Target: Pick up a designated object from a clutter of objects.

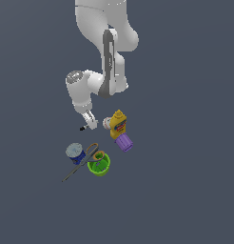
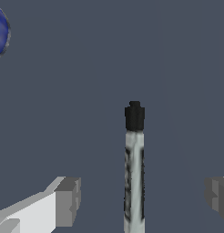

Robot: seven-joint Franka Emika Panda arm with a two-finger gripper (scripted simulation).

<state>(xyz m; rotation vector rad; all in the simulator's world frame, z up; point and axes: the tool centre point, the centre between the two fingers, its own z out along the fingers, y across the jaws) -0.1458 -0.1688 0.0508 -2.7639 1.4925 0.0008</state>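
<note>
In the wrist view the gripper [image 2: 141, 200] stands spread, one finger [image 2: 63, 202] on each side of the marker [image 2: 134, 168], neither touching it. The marker lies flat, apart from the clutter, left of centre in the exterior view. Risk: the slim barrel sits nearer one finger, so uneven closure may roll or tip it. The blue can [image 2: 0, 32] sits beyond.

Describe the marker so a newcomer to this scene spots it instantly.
Start at the white arm and follow it down to the gripper, which stands apart from the cluster around the yellow bottle. The marker lies between the open fingers. It is the slimmest item: short white-grey barrel, black end, unlike the long scissors beside the blue can.
</note>
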